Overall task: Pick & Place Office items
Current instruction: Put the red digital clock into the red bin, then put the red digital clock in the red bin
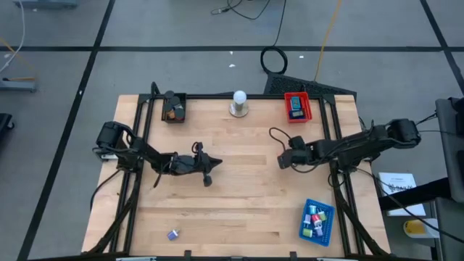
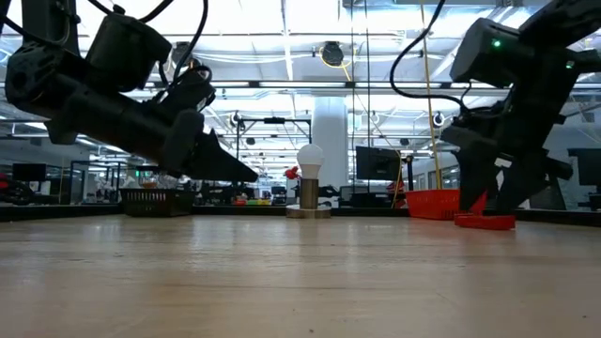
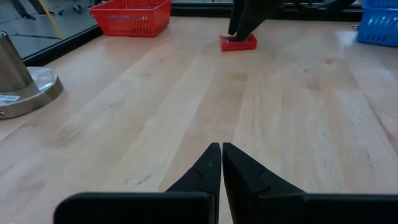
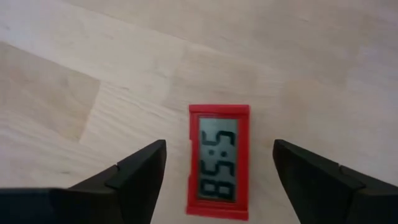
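Pick step: right claw (image 4: 217, 165), spread, straddles the red clock (image 4: 219, 162); next, lower and pinch. Left claw (image 3: 221, 155) pressed together, idle.

The high view looks straight down on the whole surface (image 1: 239, 188) from well above, taking in floor all round. The low view sits at the near edge at surface height, facing level across it into the room beyond. Both show the white ball on a grey base (image 1: 238, 102) at the far edge, which stands mid-picture in the low view. The left wrist view looks low and forward across the surface toward the right side. The right wrist view points almost straight down, very close to the wood. Those two share a small red clock (image 4: 219, 162), distant in one, close in the other.
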`<move>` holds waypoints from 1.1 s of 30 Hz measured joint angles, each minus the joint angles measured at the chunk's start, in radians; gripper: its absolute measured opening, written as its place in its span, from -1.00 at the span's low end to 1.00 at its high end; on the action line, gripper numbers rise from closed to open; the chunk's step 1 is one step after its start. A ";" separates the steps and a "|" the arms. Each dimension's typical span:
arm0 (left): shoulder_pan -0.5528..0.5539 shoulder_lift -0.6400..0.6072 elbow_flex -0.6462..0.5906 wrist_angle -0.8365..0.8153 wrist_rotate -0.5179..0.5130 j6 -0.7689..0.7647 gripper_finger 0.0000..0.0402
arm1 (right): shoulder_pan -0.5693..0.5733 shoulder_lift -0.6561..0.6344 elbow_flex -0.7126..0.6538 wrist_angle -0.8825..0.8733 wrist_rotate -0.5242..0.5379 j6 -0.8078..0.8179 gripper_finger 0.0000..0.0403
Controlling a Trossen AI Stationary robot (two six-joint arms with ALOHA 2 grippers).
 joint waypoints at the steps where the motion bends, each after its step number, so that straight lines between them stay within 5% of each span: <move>1: 0.000 0.000 0.000 0.001 0.000 0.000 -0.89 | -0.002 0.013 0.007 0.000 -0.001 -0.004 0.42; 11: 0.005 0.000 0.000 0.001 -0.001 0.016 -0.91 | 0.000 0.150 0.030 -0.007 -0.010 -0.008 0.34; 26: 0.006 0.000 0.000 0.001 -0.001 0.016 -0.95 | -0.034 0.152 0.207 -0.174 -0.002 -0.138 -0.65; 33: 0.006 0.000 0.000 0.001 -0.001 0.016 -0.90 | -0.061 0.148 0.251 -0.158 -0.070 -0.184 -0.66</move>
